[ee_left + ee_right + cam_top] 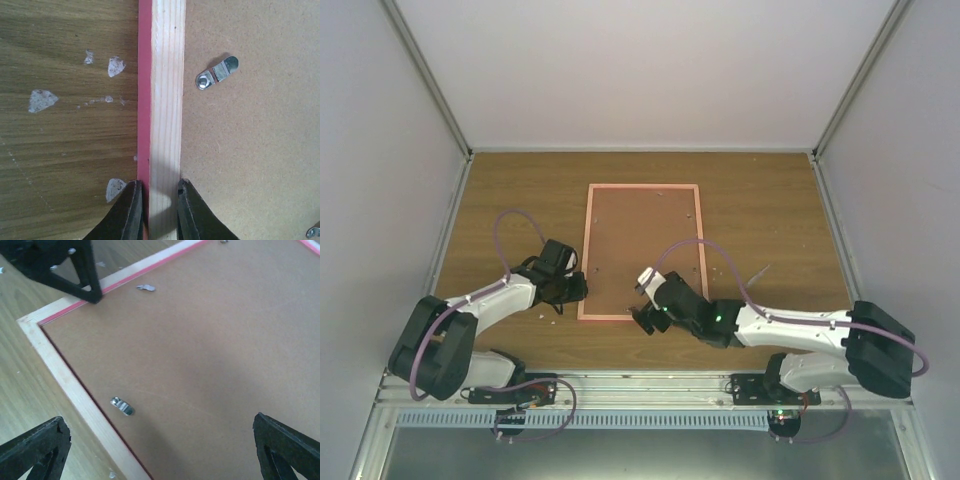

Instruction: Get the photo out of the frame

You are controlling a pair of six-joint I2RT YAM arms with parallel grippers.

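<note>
The frame (588, 250) lies face down on the wooden table, its brown fibreboard back (642, 245) facing up. The photo is hidden beneath the back. My left gripper (578, 287) is shut on the frame's left rail near the near corner. In the left wrist view the fingers (131, 207) pinch the pink and pale wood rail (167, 100). My right gripper (640, 298) is wide open over the frame's near end. In the right wrist view it (160, 422) spans the fibreboard (200, 350) above a metal turn clip (122, 406).
Another turn clip (216, 73) sits just inside the left rail. White flecks (41, 99) mark the table beside the frame. Grey walls enclose the table on three sides. The left gripper also shows in the right wrist view (75, 270).
</note>
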